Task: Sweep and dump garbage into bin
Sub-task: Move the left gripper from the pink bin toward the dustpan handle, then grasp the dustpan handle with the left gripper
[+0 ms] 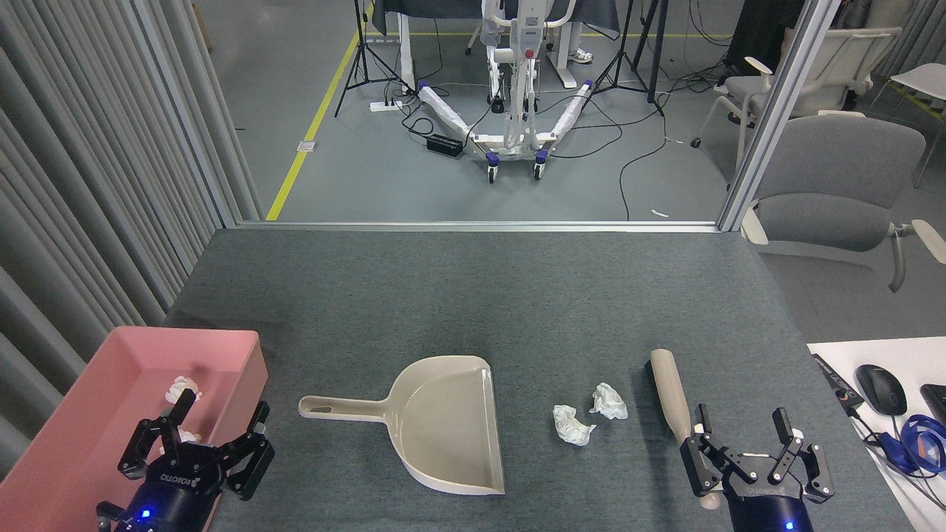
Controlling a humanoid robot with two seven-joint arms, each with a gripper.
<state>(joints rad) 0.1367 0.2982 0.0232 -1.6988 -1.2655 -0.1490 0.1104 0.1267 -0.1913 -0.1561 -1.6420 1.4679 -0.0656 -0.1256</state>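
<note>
Two wads of tissue (587, 414) lie loose on the grey surface (473, 295) between the dustpan (443, 425) and the brush (671, 391), so the sweeping looks not yet begun; at least one wad already sits in the pink bin (96, 414) at the left edge. The left hand (218, 421) hangs open and empty over the bin's near corner, well short of the dustpan handle. The right hand (743, 425), also open and empty, hangs above and mostly to the right of the brush's near end. Next, each hand probably needs to close on its tool. The dustpan's long axis runs left to right, handle toward the bin, mouth facing the wads; the brush runs near to far.
</note>
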